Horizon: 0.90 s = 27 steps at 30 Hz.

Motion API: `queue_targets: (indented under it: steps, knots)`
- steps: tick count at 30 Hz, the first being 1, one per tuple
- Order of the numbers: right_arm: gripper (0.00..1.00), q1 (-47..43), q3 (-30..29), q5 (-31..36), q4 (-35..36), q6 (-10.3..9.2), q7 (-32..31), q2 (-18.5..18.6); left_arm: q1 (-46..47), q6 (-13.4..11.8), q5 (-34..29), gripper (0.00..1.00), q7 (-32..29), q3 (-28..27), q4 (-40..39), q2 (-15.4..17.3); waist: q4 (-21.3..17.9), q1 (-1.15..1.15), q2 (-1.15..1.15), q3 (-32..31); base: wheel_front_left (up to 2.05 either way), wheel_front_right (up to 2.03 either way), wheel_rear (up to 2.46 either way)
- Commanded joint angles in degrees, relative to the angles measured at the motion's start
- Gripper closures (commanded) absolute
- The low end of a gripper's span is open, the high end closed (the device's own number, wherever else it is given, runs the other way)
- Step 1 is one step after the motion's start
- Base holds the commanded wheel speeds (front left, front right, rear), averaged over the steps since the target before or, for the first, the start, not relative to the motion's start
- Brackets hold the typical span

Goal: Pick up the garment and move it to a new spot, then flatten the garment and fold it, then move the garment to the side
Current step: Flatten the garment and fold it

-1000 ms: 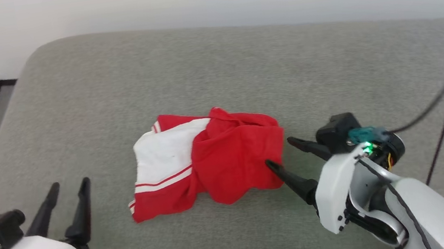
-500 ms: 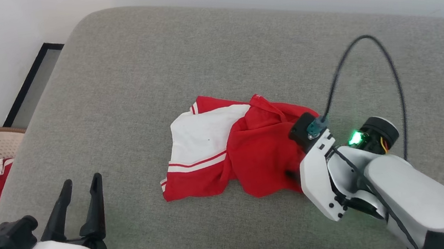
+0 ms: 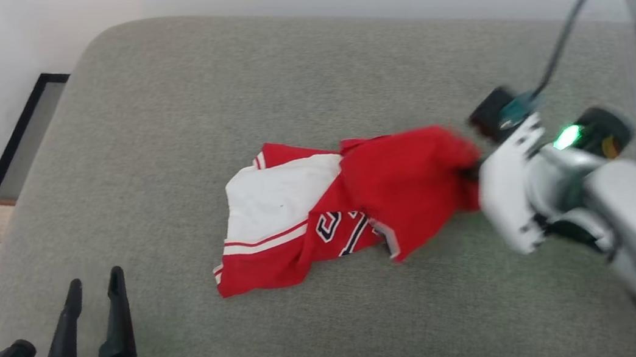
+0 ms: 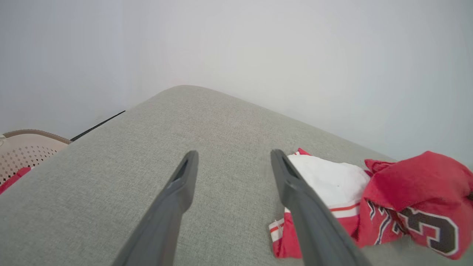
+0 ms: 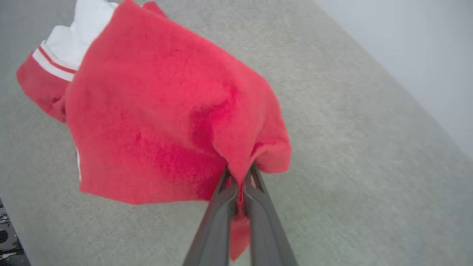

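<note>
While the right claw is clenched on a bunched red edge of the garment, that end hangs raised off the grey couch at the pile's 3 o'clock and the rest lies mid-couch. Left claw is spread wide down at 7 o'clock, well apart from it

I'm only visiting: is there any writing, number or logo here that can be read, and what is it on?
Shirt: navy, white-outlined lettering on the red cloth. It is creased and partly folded under, so it cannot be read whole. The first character may be "2"; a "3" is readable.
No other word, label or sign can be made out.
</note>
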<state>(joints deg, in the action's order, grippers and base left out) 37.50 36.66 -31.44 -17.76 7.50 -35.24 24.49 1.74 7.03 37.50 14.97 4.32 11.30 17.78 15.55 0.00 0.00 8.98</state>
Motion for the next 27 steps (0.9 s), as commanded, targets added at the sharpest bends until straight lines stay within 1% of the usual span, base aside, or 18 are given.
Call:
queue_targets:
  steps: [1, 6, 10, 14, 16, 19, 21, 22, 23, 24, 25, 27]
  knots:
    - [1.00, -1.0, -1.4, -0.2, 1.2, -0.02, -0.8, 1.4, -0.9, 0.1, -1.1, 0.00, 0.3, -0.6, -0.4, -0.4, -0.7, 0.00, 0.00, -0.1, 0.00, 0.00, 0.00]
    - [1.00, -5.1, -10.8, 0.5, 6.1, -0.02, -4.4, 6.4, -1.9, 0.4, -1.7, 0.00, 0.3, -2.0, -0.9, -0.9, -2.2, 0.00, 0.00, -0.1, 0.00, 0.00, 0.00]
    - [1.00, -10.6, -19.7, 2.2, 8.6, -0.03, -7.4, 8.7, -2.1, 0.4, -2.0, 0.00, 0.3, -2.1, -1.5, -1.1, -3.0, 0.00, 0.00, -0.1, 0.00, 0.00, 0.00]
    - [1.00, -16.8, -28.0, 4.1, 9.0, -0.02, -10.8, 8.3, -2.4, 0.4, -1.7, 0.00, 0.3, -1.9, -2.0, -0.8, -3.6, 0.00, 0.00, 0.1, 0.00, 0.00, 0.00]
    - [1.00, -19.4, -31.4, 4.7, 8.5, -0.02, -12.0, 7.1, -2.3, 0.4, -1.6, 0.00, 0.3, -1.8, -2.0, -0.7, -3.8, 0.00, 0.00, 0.2, 0.00, 0.00, 0.00]
    - [1.00, -22.2, -34.5, 5.3, 7.5, -0.02, -12.5, 5.4, -2.2, 0.4, -1.4, 0.00, 0.3, -1.7, -2.0, -0.6, -4.0, 0.00, 0.00, 0.5, 0.00, 0.00, 0.00]
    - [1.00, -23.6, -35.6, 6.3, 6.4, -0.03, -12.4, 4.5, -2.2, 0.4, -1.3, 0.00, 0.3, -1.5, -1.9, -0.5, -4.2, 0.00, 0.00, 0.5, 0.00, 0.00, 0.00]
    - [0.80, -23.8, -36.0, 6.3, 6.0, -0.02, -11.9, 3.7, -2.3, 0.4, -1.2, 0.00, 0.3, -1.4, -1.9, -0.3, -4.4, 0.00, 0.00, 0.5, 0.00, 0.00, 0.00]
    - [0.80, -23.8, -36.0, 6.3, 6.0, -0.02, -11.9, 3.7, -2.3, 0.4, -1.2, 0.00, 0.3, -1.4, -1.9, -0.3, -4.4, 0.00, 0.00, 0.5, 0.00, 0.00, 0.00]
    - [0.48, -23.6, -36.2, 6.8, 5.8, -0.02, -11.2, 3.3, -2.4, 0.4, -1.0, 0.00, 0.3, -1.3, -1.9, -0.3, -4.5, 0.00, 0.00, 0.4, 0.00, 0.00, 0.00]
    - [0.00, -23.7, -36.1, 7.1, 5.6, -0.02, -10.9, 3.0, -2.6, 0.4, -0.9, 0.00, 0.3, -1.3, -1.9, -0.2, -4.7, 0.00, 0.00, 0.4, 0.00, 0.00, 0.00]
    - [0.00, -23.9, -35.7, 7.0, 5.9, -0.02, -10.9, 2.2, -2.9, 0.4, -0.9, 0.00, 0.3, -1.3, -1.8, 0.0, -5.1, 0.00, 0.00, 0.1, 0.00, 0.00, 0.00]
